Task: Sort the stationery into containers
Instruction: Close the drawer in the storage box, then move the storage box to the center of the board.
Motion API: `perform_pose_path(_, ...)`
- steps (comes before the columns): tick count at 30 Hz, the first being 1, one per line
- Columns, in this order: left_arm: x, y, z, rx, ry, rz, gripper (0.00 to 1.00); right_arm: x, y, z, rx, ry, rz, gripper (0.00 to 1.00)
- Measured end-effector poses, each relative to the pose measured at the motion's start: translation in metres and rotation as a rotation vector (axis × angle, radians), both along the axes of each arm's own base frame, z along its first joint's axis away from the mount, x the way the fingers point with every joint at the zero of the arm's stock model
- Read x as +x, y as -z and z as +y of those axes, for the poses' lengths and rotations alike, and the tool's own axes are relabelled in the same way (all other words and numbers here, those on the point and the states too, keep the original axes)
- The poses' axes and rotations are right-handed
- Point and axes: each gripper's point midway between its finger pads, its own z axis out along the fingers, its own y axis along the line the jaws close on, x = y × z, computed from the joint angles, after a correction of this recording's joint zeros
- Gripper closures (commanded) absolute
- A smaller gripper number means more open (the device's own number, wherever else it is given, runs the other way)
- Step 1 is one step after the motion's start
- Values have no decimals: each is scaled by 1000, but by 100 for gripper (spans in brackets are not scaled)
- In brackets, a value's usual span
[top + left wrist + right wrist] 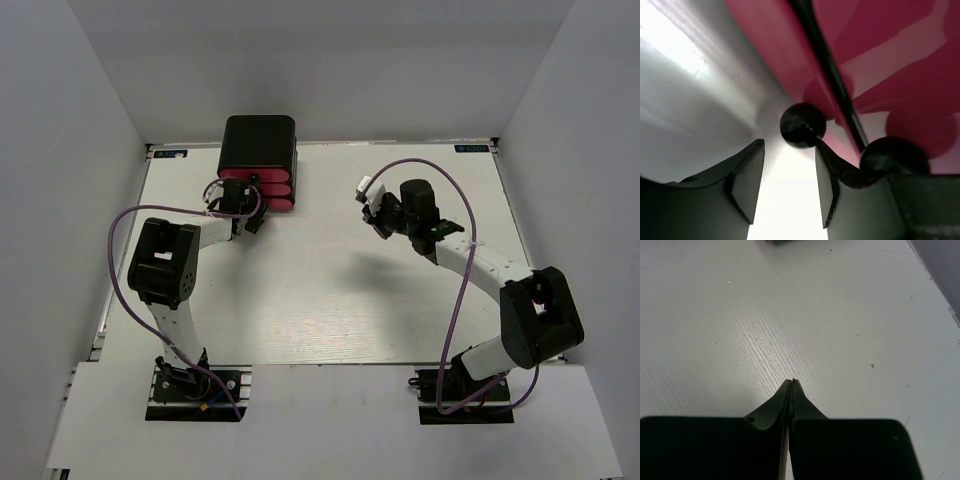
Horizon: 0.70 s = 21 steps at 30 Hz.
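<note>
Left gripper [789, 160] fingers parted, gripping nothing; black knob [802, 125] sits just beyond the tips, off toward one finger. Pink drawers [262, 190] in the black cabinet [258, 135] are at the far edge, left of centre. Right gripper [791, 385] pinched together, empty, right of centre. I see no stationery. Looks like the drawer-opening step. Next I'd centre on the knob, close, pull straight.

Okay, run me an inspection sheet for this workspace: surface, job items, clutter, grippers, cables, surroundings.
Surface: white table, faint specks.
Job's things: black cabinet with three pink drawers and round black knobs; no stationery seen.
Clutter: nothing seen.
Grippers: left gripper open, one knob just beyond its fingertips; right gripper shut, holding nothing, over the table.
Cables: purple cables looping off each arm.
Surroundings: grey walls on three sides.
</note>
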Motion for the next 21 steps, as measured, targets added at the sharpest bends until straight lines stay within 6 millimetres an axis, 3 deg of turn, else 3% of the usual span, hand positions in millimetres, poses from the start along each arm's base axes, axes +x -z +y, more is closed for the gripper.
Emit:
perform_pose_path(11,2,0,-2,-25,4,-50,37,-3,4,-2,-7,1,13,100)
perform_pose_path(14,2,0,-4,-40,12,-62,45,-3,2,-2,-5,1,8,100)
perform_pose_path(18,-2,3,-7,-55,27,-66,66,-5,0,-4,-2,0,5,100)
perform_pose_path(21,-8,8,-8,-64,38,-59,68,-7,2,-5,-3,2,9,100)
